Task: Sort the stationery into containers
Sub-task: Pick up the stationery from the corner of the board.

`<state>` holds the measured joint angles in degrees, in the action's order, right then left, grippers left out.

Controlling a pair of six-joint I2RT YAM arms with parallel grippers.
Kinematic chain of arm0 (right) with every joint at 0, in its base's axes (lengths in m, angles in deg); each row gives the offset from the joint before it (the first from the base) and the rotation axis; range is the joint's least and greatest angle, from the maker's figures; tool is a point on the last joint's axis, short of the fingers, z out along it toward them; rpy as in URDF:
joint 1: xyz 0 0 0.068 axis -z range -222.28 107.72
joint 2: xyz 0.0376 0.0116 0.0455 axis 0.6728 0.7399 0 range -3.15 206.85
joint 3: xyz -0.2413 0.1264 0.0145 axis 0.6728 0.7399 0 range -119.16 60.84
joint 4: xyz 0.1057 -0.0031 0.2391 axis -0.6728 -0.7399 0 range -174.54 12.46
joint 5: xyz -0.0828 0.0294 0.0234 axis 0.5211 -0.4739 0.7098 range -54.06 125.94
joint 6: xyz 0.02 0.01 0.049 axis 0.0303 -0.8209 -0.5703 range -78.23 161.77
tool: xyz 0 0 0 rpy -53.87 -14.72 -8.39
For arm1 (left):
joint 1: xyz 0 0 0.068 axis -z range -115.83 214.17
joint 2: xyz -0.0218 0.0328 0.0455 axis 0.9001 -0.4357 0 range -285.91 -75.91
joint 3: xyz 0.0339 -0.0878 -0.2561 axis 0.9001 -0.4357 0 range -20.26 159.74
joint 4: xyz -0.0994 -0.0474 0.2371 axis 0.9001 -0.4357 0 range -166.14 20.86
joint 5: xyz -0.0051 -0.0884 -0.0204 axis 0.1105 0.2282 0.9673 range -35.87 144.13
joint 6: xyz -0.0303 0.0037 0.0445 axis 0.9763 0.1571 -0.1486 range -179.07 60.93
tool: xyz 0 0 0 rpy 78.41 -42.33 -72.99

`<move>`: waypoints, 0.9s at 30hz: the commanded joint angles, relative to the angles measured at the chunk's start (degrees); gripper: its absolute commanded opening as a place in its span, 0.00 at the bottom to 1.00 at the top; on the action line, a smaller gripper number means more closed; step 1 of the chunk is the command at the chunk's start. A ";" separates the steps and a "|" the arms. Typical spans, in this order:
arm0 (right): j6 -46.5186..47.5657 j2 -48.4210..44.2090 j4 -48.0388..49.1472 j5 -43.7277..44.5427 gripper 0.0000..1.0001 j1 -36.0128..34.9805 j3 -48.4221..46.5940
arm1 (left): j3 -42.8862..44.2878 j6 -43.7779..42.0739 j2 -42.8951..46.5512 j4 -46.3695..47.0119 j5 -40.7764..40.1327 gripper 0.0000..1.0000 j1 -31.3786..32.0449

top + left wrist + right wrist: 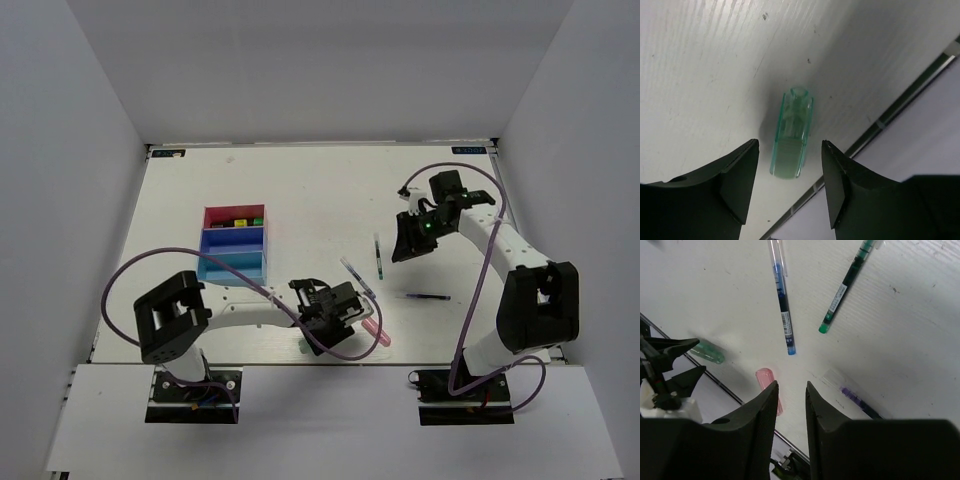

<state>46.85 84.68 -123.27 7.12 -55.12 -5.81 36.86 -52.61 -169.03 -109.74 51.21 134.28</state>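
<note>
Desk (pixel 300 180) from above. Far left: containers (pixel 234 243), 3 joined bins, pink, dk blue, lt blue. Centre: left fingers (pixel 740 175) spread wide either side of green capsule (pixel 791 135), not touching it. Pink capsule (pixel 376 331) just beside; 3 pens (pixel 378 257) near. Right: right fingers (pixel 760 415) narrowly apart, nothing btwn them.

Top camera looks down on the whole table (pixel 300 180) from above its near edge; 2 wrist cameras look down from nearer, both catching the green capsule (pixel 791 135)
</note>
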 commanded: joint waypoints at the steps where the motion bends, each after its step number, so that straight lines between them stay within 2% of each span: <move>1: -1.21 -1.70 2.75 -3.08 0.34 1.15 1.52 | 0.97 -0.39 -1.79 2.81 -1.30 0.64 0.38; 6: -1.74 -3.37 3.99 -4.84 0.34 3.08 2.76 | 1.06 -0.66 -4.34 2.81 -2.00 0.64 0.38; 9: -2.09 -4.07 4.34 -6.25 0.34 4.05 3.37 | 0.97 -0.75 -5.75 2.72 -2.35 0.56 0.29; 10: -2.27 -4.51 4.43 -6.42 0.34 4.14 3.37 | 0.97 -0.75 -6.45 2.54 -1.83 0.50 0.38; 11: -2.27 -4.60 4.51 -6.95 0.34 4.57 3.37 | 0.97 -0.83 -6.81 2.46 -1.39 0.35 0.38; 13: -2.27 -4.86 4.78 -7.30 0.34 5.02 3.46 | 0.97 -0.75 -7.51 1.84 -1.21 0.24 0.12; 14: -2.44 -5.21 4.69 -7.74 0.34 5.37 3.72 | 0.97 -0.75 -7.86 1.49 -1.13 0.16 0.29; 16: -2.27 -5.57 4.78 -8.01 0.35 5.98 4.08 | 0.80 -0.75 -7.69 0.70 -1.74 0.11 0.38; 17: -1.83 -5.74 5.04 -8.62 0.48 5.99 4.42 | 1.14 -0.83 -6.91 0.35 -1.91 0.08 0.30; 18: -1.39 -5.92 4.87 -8.71 0.62 6.07 4.51 | 1.41 -1.09 -6.46 -0.18 -2.61 0.00 0.21; 20: 2.18 -5.83 3.99 -10.98 0.90 6.34 4.60 | 3.33 -2.49 -3.67 -1.93 -3.58 0.00 -0.93; 21: 3.17 -5.66 3.12 -11.60 0.90 6.25 4.69 | 3.95 -3.20 -2.78 -2.55 -4.20 0.00 -1.46; 22: 3.88 -5.83 2.93 -11.79 0.89 6.25 4.95 | 5.27 -4.08 -1.90 -4.12 -4.64 0.00 -2.07; 23: 6.93 -6.09 2.76 -14.57 0.81 6.25 4.95 | 6.67 -6.00 0.90 -4.83 -5.86 0.00 -4.25; 24: 8.35 -6.09 1.10 -15.56 0.47 6.42 5.04 | 8.25 -8.11 1.88 -5.36 -7.00 0.00 -5.23; 26: 12.65 -6.01 -0.05 -19.25 0.00 6.25 4.95 | 9.75 -12.32 4.43 -7.91 -7.01 0.00 -9.87; 27: 15.11 -5.92 -1.19 -20.21 0.00 6.25 5.13 | 11.33 -13.48 5.92 -8.26 -7.01 0.00 -11.21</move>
<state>53.91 80.39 -121.15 -6.30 -49.02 -1.14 43.11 -59.87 -170.17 -115.55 47.21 127.94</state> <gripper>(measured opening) 0.046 0.375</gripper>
